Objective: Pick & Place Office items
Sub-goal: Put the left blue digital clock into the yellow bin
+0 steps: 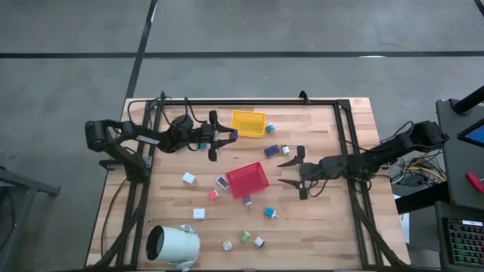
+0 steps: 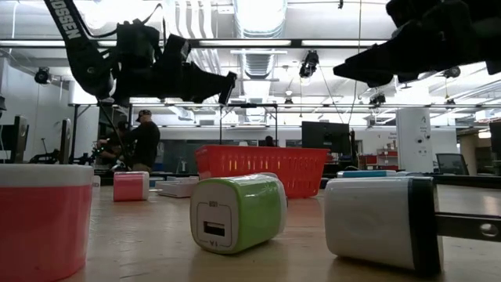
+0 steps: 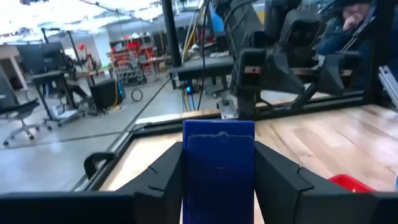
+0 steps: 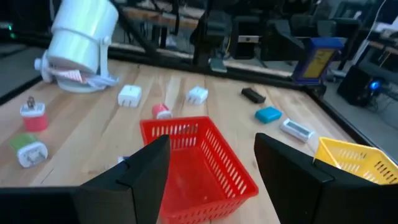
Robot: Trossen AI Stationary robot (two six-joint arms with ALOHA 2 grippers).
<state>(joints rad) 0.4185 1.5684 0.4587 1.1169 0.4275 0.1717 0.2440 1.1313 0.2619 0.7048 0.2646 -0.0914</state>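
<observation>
Navy piece (image 3: 218,168) clamped between left gripper (image 1: 214,137) jaws, just beside yellow tray (image 1: 248,122), right gripper (image 1: 300,172) jaws partly open and empty over tabletop (image 1: 325,219), red tray (image 1: 248,180) just ahead of them, other pieces scattered around it.

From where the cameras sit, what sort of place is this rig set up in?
Probably a robotics lab or workshop: exposed ceiling ducts, a person at benches behind the wooden table, and monitors.
</observation>
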